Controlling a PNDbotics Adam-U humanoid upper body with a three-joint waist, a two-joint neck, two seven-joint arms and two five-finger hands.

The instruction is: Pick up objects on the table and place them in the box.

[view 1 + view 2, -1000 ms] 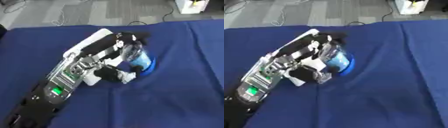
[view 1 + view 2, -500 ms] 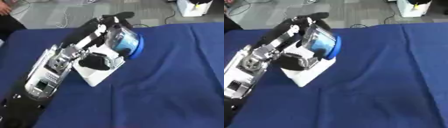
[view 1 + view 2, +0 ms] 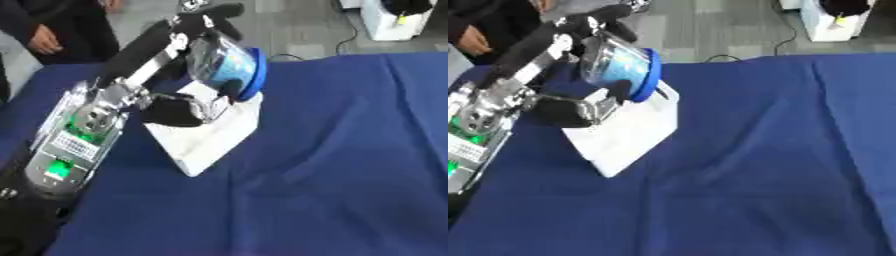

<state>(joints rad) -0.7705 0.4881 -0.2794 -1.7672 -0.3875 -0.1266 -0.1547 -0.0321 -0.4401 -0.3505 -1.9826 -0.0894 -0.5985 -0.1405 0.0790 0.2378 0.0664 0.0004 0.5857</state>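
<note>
A clear jar with a blue lid [image 3: 229, 68] is held up above the table, lying on its side with the lid pointing right. My left hand [image 3: 188, 95] is shut on it, fingers over its top and thumb beneath. The arm reaches in from the lower left. Under the jar lies a white box [image 3: 210, 135], tilted on the blue cloth, its near corner pointing toward me. The right hand shows in neither view.
A blue cloth [image 3: 780, 165] covers the table, with soft creases to the right of the box. A person stands at the far left edge. A white unit [image 3: 394, 20] and a cable sit on the grey floor beyond the table.
My left hand has lifted the jar higher and carried it back, above the white box. The view has also shifted, so the whole scene sits differently.
</note>
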